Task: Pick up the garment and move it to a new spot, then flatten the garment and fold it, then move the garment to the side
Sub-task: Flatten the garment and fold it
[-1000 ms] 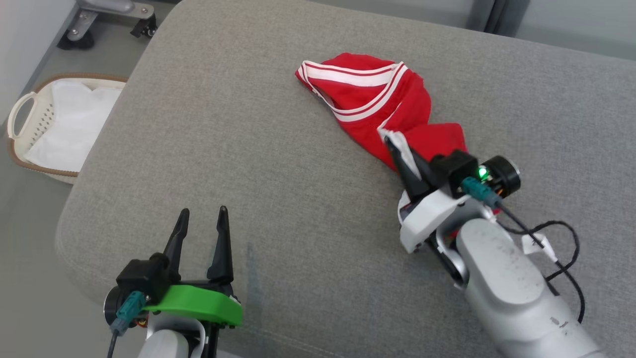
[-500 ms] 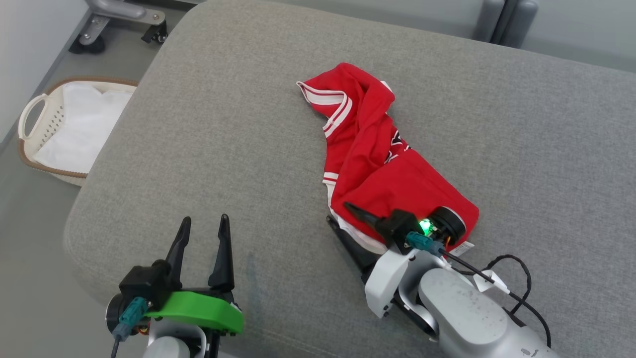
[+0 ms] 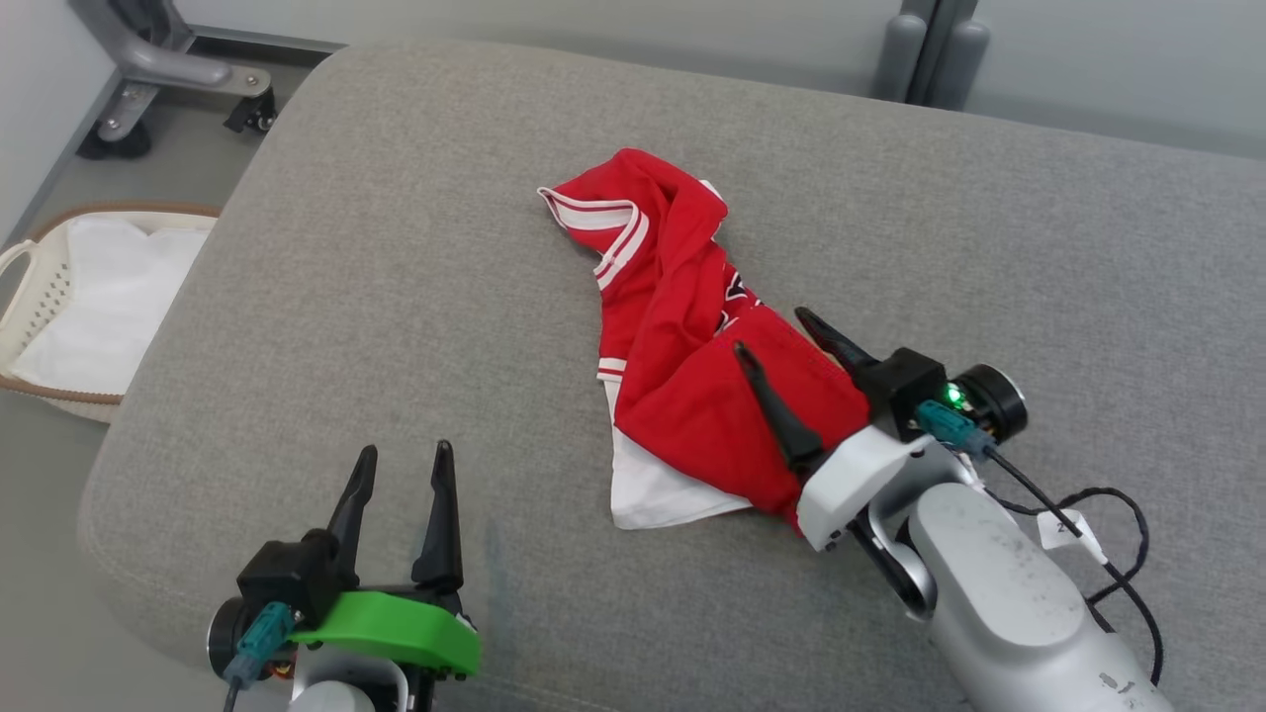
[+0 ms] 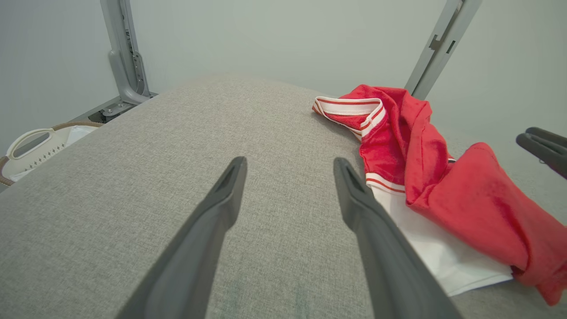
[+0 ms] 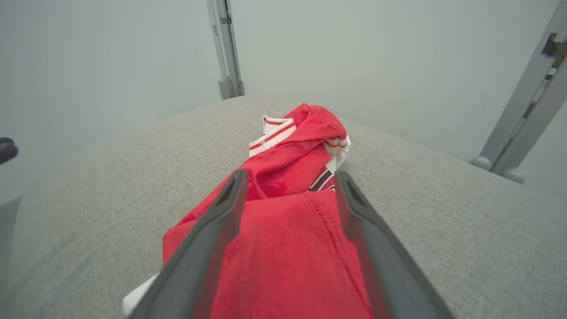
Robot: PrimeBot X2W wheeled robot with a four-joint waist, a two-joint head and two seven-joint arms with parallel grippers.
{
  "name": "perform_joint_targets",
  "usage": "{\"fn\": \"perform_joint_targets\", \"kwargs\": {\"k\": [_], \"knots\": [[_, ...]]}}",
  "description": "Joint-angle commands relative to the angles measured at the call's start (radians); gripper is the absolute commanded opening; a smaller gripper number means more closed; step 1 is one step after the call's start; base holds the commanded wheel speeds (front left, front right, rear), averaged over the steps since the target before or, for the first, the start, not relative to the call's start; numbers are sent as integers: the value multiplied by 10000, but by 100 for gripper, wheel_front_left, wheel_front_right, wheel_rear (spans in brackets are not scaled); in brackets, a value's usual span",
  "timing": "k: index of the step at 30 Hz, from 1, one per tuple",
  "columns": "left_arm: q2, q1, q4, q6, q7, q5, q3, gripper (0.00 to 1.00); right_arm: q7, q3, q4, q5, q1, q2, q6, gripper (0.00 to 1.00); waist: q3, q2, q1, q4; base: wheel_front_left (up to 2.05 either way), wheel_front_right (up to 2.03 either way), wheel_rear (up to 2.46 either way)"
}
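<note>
The garment (image 3: 682,396) lies crumpled on the cushion (image 3: 396,297), both jaws released and empty; flattening next calls for pinching its corners.

The left gripper (image 3: 406,448), two long dark fingers on a green wrist plate, sits by the front edge of the grey fabric cushion (image 3: 396,297), fingers parted. The right gripper (image 3: 769,331), angled up-left, is spread wide.

Grey cushion (image 3: 396,326), basket (image 3: 49,297), wheeled frame (image 3: 168,74)
Basket holding white cloth (image 3: 99,307) sits on the floor (image 3: 40,514), left; frame far left.
</note>
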Motion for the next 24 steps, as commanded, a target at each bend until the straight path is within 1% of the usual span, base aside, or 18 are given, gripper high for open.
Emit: {"fn": "perform_joint_targets", "kwargs": {"k": [1, 5, 9, 12, 19, 20, 21, 22, 23, 24], "knots": [[12, 86, -43, -39, -4, 121, 43, 100, -39, -373, -21, -226, 292, -46, -14, 100, -27, -1, 0, -154, 0, 0, 0], [12, 56, -74, -63, -3, 122, 70, 100, -41, -1278, 223, -606, 612, -46, -14, 100, 52, -1, 0, -260, 0, 0, 0], [12, -23, -79, -67, -4, 115, 71, 100, -38, -1868, 705, -1028, 829, -41, -14, 100, 175, -1, 0, -298, 0, 0, 0], [12, -96, -60, -82, -4, 109, 55, 100, 59, -1951, 1086, -1107, 916, -43, -14, 100, 263, -1, 0, -276, 0, 0, 0], [12, -214, -40, -52, -2, 31, 39, 100, 233, -1564, 1798, -713, 907, -46, -14, 100, 420, -1, 0, -198, 0, 0, 0], [12, -219, -36, -42, -2, 24, 40, 100, 261, -1537, 1893, -699, 889, -49, -14, 90, 428, -1, 0, -190, 0, 0, 0], [12, -218, -34, -26, -2, 19, 38, 100, 288, -1503, 1997, -705, 878, -49, -14, 64, 435, -1, 0, -183, 0, 0, 0], [12, -210, -33, -18, -2, 18, 36, 100, 299, -1473, 2067, -717, 876, -47, -14, 44, 437, -1, 0, -179, 0, 0, 0], [12, -209, -31, -10, -2, 17, 45, 100, 288, -1444, 2149, -720, 858, -49, -14, 28, 444, -1, 0, -179, 0, 0, 0], [12, -212, -35, -4, -2, 13, 55, 100, 278, -1440, 2179, -724, 838, -49, -14, 22, 446, -1, 0, -183, 0, 0, 0]]}}
